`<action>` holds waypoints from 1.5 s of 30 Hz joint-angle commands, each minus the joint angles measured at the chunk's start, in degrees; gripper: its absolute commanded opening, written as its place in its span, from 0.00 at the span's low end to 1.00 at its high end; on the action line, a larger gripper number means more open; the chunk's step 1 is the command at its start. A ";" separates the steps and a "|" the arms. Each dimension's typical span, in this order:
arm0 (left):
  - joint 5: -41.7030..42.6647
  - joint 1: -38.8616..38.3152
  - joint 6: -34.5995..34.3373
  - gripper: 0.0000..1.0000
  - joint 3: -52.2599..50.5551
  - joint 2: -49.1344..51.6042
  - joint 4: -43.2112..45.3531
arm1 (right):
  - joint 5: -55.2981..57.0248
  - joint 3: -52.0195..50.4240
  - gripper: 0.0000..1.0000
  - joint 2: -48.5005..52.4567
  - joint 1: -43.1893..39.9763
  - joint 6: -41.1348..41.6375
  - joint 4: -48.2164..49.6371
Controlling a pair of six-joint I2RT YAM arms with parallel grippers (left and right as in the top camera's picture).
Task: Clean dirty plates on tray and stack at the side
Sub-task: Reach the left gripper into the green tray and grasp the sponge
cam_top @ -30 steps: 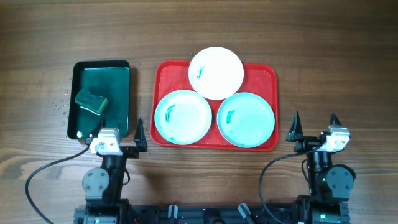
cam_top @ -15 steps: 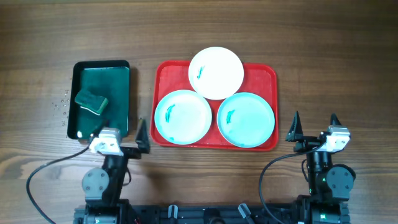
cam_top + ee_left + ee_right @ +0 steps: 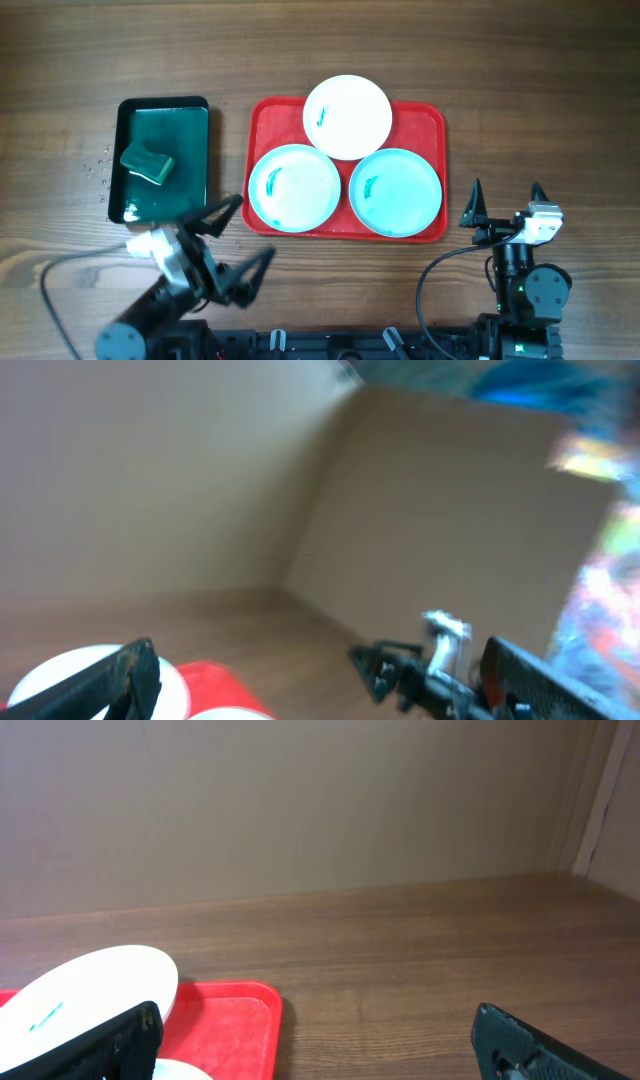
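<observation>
The red tray point(image 3: 275, 121) lies mid-table and holds three plates: a white plate point(image 3: 347, 117) at the back overhanging the far rim, a turquoise plate point(image 3: 295, 187) front left and a turquoise plate point(image 3: 395, 191) front right. Each has a small teal smear. My left gripper point(image 3: 243, 237) is open and empty, angled toward the tray's front left corner. Its blurred wrist view shows the white plate point(image 3: 70, 665) and the tray point(image 3: 215, 695). My right gripper point(image 3: 505, 205) is open and empty, right of the tray. Its wrist view shows the white plate point(image 3: 90, 985) and the tray point(image 3: 230, 1020).
A dark green black-rimmed tray point(image 3: 165, 120) stands left of the red tray with a green sponge point(image 3: 147, 164) in it. Small water drops point(image 3: 100, 165) lie on the wood to its left. The right arm's gripper point(image 3: 400, 665) shows in the left wrist view.
My left arm has swung out from its rest pose, turning right toward the red tray; its fingers are still spread wide. The right arm and the plates have not moved.
</observation>
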 commanded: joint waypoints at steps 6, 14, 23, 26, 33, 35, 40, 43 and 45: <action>-23.21 3.82 23.12 1.00 42.45 37.68 -60.94 | -0.50 -0.07 1.00 -0.04 -0.28 -0.57 0.20; -45.66 3.85 1.99 1.00 51.45 60.50 -71.95 | -0.50 -0.07 1.00 -0.04 -0.28 -0.57 0.20; -61.33 8.48 -4.00 1.00 55.01 85.22 -59.01 | -0.50 -0.07 1.00 -0.04 -0.28 -0.57 0.20; -61.31 12.83 -4.00 1.00 55.01 91.41 -56.43 | -0.50 -0.07 1.00 -0.04 -0.28 -0.59 0.20; -53.42 17.46 -3.98 1.00 54.99 101.24 -53.00 | -0.50 -0.07 1.00 -0.04 -0.28 -0.59 0.20; -49.27 17.38 -3.96 1.00 54.99 103.38 -51.71 | -0.50 -0.07 1.00 -0.04 -0.28 -0.59 0.20; -42.45 17.29 -3.93 0.93 54.55 105.04 -52.04 | -0.50 -0.07 1.00 -0.04 -0.28 -0.57 0.20; -42.66 17.29 -3.78 0.54 54.55 105.04 -52.26 | -0.50 -0.07 1.00 -0.04 -0.28 -0.59 0.20; -42.66 17.29 -3.76 0.24 54.55 105.04 -52.26 | -0.50 -0.07 1.00 -0.04 -0.28 -0.59 0.20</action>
